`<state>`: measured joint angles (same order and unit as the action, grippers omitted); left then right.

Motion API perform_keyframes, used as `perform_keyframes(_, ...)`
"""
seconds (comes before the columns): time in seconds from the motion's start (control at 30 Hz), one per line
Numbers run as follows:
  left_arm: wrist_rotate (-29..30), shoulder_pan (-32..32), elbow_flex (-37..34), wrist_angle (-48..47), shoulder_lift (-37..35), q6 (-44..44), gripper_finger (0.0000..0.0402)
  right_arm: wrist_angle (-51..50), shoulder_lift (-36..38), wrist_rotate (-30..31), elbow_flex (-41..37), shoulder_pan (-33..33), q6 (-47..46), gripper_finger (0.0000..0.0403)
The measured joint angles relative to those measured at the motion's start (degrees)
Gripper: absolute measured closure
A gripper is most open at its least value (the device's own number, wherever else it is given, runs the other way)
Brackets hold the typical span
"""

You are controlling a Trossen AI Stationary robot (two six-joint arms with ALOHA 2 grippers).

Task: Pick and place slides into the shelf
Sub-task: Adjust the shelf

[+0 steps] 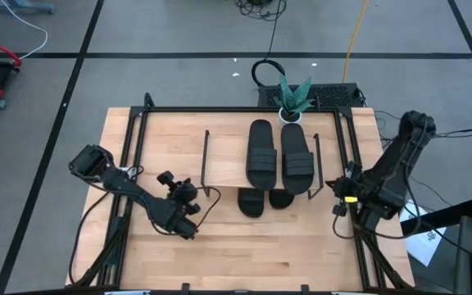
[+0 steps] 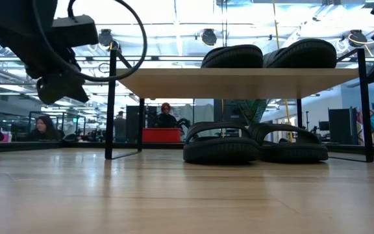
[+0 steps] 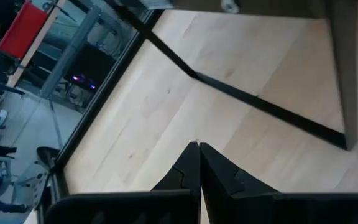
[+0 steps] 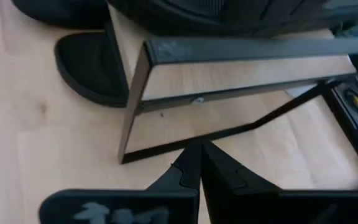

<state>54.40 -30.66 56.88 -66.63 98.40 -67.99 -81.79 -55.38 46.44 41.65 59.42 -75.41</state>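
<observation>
The left gripper (image 1: 188, 223) hangs over bare table (image 1: 244, 254) just beside the shelf's left wire frame, fingers pressed together and holding nothing. If it swings toward the shelf (image 1: 228, 152) without lifting first, it may well clip that thin frame and shove the whole rack, shaking loose what sits on it. On the shelf's top board two slides (image 1: 261, 153) lie side by side, touching or nearly so, toward its right half; the other two (image 2: 221, 144) sit beneath on the tabletop, toes poking out past the front edge. All four look placed, so the main danger now seems to be disturbing them. The right gripper (image 1: 340, 205) waits just beside the right wire frame, fingers also shut and empty; a careless retreat there could snag the frame or the near slide's toe.
</observation>
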Motion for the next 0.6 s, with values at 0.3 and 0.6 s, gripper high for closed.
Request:
perform_keyframes(0.3, -0.2, 1.8, 0.0, 5.6, 0.0, 7.0, 0.0401, 5.1, -0.5, 0.0, -0.3, -4.6, -0.8, 0.0403)
perform_keyframes(0.6, 1.8, 3.1, 1.9, 6.9, 0.0, 12.6, 0.0401, 13.2, -0.6, -0.2, -0.3, -7.5, 6.4, 0.0403)
